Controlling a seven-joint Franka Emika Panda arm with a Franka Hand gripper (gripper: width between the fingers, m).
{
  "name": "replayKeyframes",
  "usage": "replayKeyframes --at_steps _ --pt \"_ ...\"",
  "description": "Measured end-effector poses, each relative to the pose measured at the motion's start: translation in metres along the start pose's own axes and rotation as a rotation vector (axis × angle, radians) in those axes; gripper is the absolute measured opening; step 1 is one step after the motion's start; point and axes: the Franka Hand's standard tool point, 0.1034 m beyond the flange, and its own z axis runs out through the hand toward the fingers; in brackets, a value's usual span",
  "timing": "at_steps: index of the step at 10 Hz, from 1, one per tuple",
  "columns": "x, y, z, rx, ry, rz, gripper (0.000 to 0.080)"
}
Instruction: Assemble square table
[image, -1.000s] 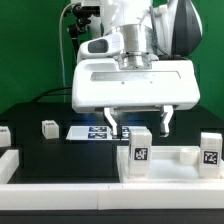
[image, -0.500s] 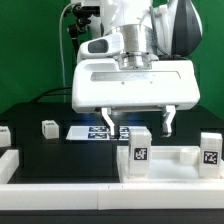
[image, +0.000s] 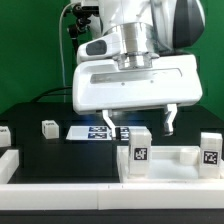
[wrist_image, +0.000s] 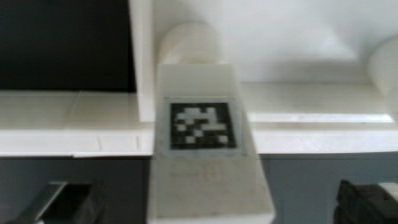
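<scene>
A white table leg with a black-and-white tag stands upright on the white square top at the exterior view's lower right. My gripper hangs just above the leg, open, with one finger on each side and neither touching it. In the wrist view the leg runs up the middle, the dark fingertips stand well apart from it, and the gripper is empty. Loose tagged legs sit at the left and the far left.
The marker board lies on the black table behind the leg. A white low border rail runs along the front and another along the exterior view's left. A green wall is behind.
The jaws have spread wider, the finger on the exterior view's right moving outward. The gripper body has stayed at the same height. The leg stays standing on the top.
</scene>
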Motion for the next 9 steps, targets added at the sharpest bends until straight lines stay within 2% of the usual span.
replayKeyframes --at_steps 1,2,3,4,5,8,9 --pt "0.001 0.006 0.003 -0.007 -0.003 0.008 0.0648" --pt "-0.002 0.001 0.007 0.016 -0.061 0.051 0.0648" --pt "0.0 -0.011 0.008 0.054 -0.164 0.082 0.0648" --pt "0.005 -0.014 0.007 0.07 -0.207 0.075 0.0648" --pt "0.002 -0.014 0.007 0.078 -0.237 0.077 0.0648" --pt "0.001 -0.012 0.007 0.075 -0.235 0.076 0.0648" --pt "0.0 0.001 0.004 0.072 -0.283 0.092 0.0648"
